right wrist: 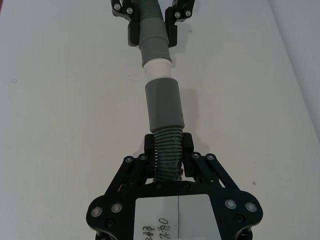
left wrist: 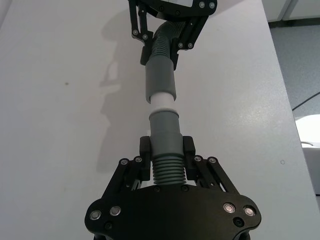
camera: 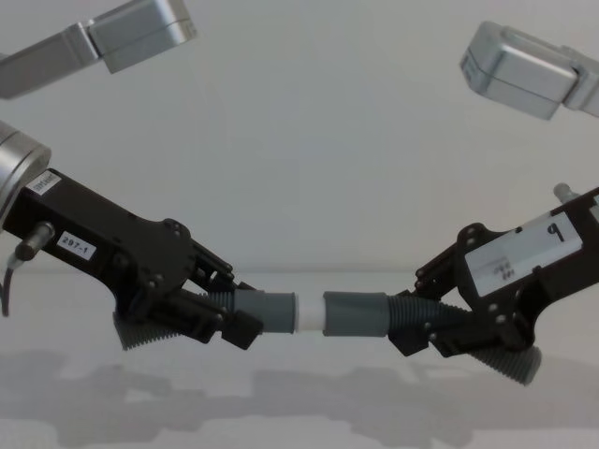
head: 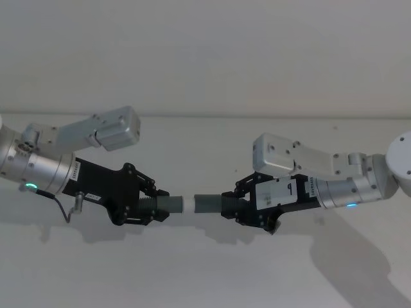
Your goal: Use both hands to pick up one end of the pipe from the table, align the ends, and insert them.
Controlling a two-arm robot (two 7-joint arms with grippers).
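— Left black jawed gripper [head: 153, 206]: clamped on the rear of the smooth white-tipped cuff of the dark grey bent pipe piece, where it meets the ribbed part, cuff jutting straight out ahead of the fingertips. Held up off the plain matte white table [head: 205, 276], by the shadows below in the chest view.

— Right black jawed gripper [head: 232, 208]: closed round the ribbed part of the second dark grey bent pipe piece [head: 209, 205], plain smooth cylindrical cuff sticking out in front, also held above the table.

— Key relation: cuffs facing each other mouth to mouth between the two sets of fingertips, long axes close to one line. White tip [left wrist: 161, 103] at the mouth of the plain cuff [left wrist: 160, 82]; whether already slightly inside, hard to tell. A small sideways offset visible from the right wrist.

— Nearer arm? Neither, really; meeting point about midway between both grippers. Probably a straight push along the shared axis, after trimming that offset.

— Writing: small white tag on the left gripper body reading "297-1" [camera: 74, 245]. Larger white label on the right gripper [camera: 515, 251] with a handwritten mark like "9" or "P", plus smaller scribbles too faint to read.

— Risk: ribbed sections flexing, cuffs skewing and jamming at the rim.
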